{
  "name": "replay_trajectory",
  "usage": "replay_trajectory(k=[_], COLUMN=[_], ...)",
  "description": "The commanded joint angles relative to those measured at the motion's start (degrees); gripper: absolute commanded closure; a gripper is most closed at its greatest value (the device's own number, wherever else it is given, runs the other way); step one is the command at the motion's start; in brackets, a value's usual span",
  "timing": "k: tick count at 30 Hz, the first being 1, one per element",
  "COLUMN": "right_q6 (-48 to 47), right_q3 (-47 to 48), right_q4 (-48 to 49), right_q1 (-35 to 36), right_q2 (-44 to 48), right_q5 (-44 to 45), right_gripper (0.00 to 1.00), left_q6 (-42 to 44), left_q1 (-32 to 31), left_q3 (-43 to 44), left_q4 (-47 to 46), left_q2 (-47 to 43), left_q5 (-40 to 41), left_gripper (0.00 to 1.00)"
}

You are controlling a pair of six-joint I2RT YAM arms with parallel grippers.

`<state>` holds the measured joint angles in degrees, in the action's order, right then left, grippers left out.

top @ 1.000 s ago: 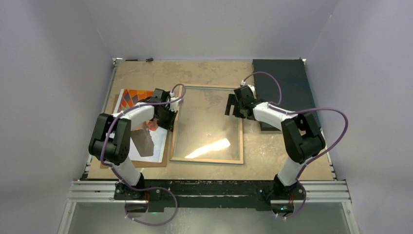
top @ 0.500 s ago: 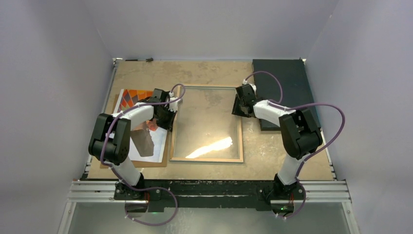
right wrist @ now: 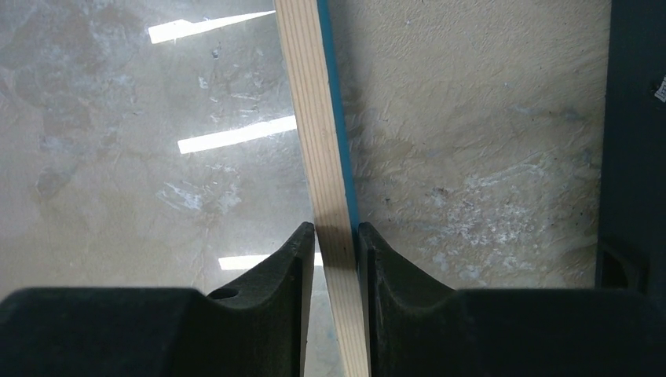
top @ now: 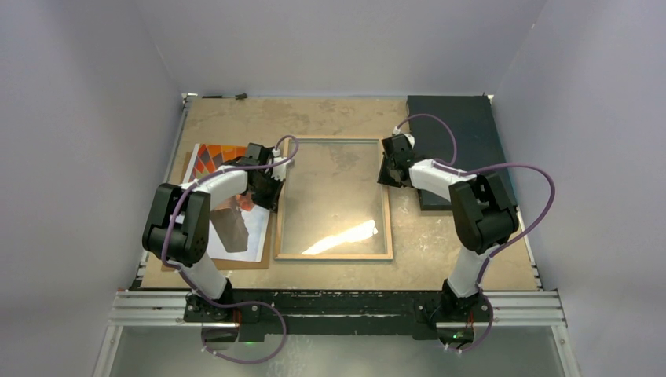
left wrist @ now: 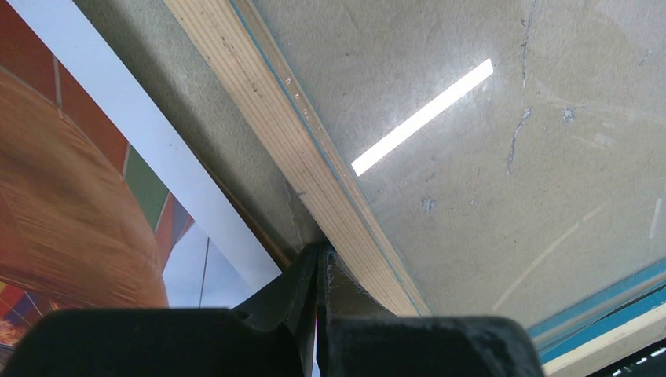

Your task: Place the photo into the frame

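Pale bare wood with fine grain lines on the back rim of the frame [right wrist: 323,118], plus a thin, smooth, blue painted edge. Clear, smooth, shiny glass [right wrist: 141,157] inside it, bright with streaks of light. Smooth paper for the photo [left wrist: 71,204], with a plain white border. Rough, dull, blotchy tan top on the bench [right wrist: 471,157], chalky in spots. Dark, flat, dull mat [top: 459,126]. Black, dull, slightly grainy plastic on the jaws. Smooth white plastic arm covers [top: 224,182]. Grey metal rail [top: 145,308].
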<state>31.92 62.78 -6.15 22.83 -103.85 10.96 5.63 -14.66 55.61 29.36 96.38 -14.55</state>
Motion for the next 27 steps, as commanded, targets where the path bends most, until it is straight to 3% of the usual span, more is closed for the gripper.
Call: replay_trajectory(k=[1,20,27], right_q6=[0.35,-0.48,-1.13], right_q3=[0.27,-0.53,1.2], right_q4=[1.67,1.78,0.76], right_q1=[0.2,0.16,0.15], right_q2=[-0.51,-0.02,1.99], right_q5=[-0.2,1.63,1.99], right_gripper=[0.71,0.82,0.52], left_q6=[0.41,0.22,-0.3], left_q1=[-0.2,-0.2,0.18], left_q3=[0.78,2.26,5.79], left_q4=[-1.35,-0.41,2.54], left_q2=[-1.72,-2.07,-3.1], left_q5=[-1.98,-1.63,-2.66], left_gripper=[1.0,1.0,1.0])
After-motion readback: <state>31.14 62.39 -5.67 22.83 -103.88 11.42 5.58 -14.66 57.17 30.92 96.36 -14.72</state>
